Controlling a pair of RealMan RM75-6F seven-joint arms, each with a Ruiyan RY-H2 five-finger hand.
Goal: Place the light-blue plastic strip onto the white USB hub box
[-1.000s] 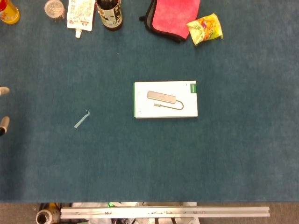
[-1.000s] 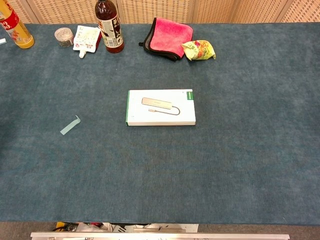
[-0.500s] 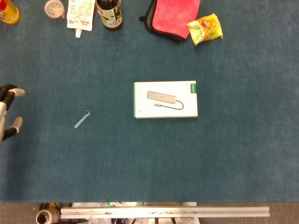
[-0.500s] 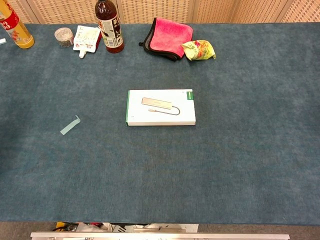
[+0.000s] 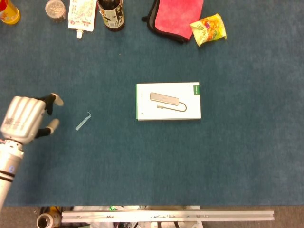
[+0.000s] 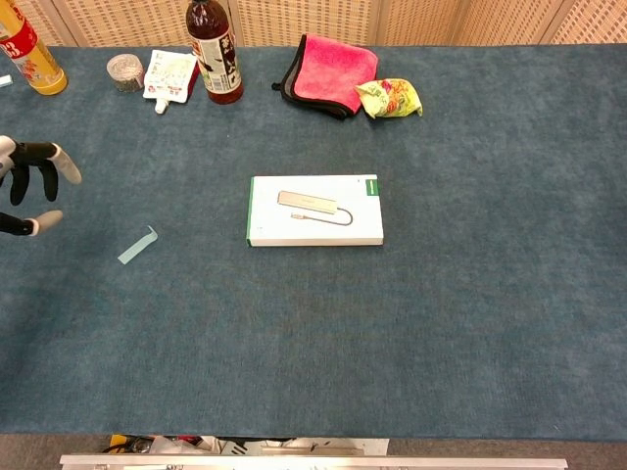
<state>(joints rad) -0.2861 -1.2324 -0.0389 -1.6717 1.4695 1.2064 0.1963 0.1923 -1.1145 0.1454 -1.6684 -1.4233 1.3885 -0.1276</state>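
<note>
The head view shows the left hand (image 5: 26, 118) whole, its silver back and wrist reaching up from the lower-left corner; the chest view catches only the fingertips (image 6: 69, 172) at the left edge. The chest view alone takes in the wicker wall behind the worktop (image 6: 470, 323). The right hand is in neither view.

The left hand is released, fingers spread apart, holding nothing and touching nothing that can be seen. It hovers just at 9 o'clock of the light-blue plastic strip (image 5: 82, 121), with a gap of bare cloth between fingertips and strip.

The strip lies flat on the blue worktop, hooked end uppermost, well apart from the white USB hub box (image 5: 168, 101), which sits at 3 o'clock of it near the centre. Along the far edge, at 12 o'clock, stand a dark bottle (image 5: 110, 14), a white pouch (image 5: 80, 16), a pink cloth (image 5: 178, 16) and a yellow snack bag (image 5: 208, 28).

Half a second ago only the fingertips showed at the left edge of the head view, and none in the chest view; the hand has since come in toward the strip. Strip and box have not moved
</note>
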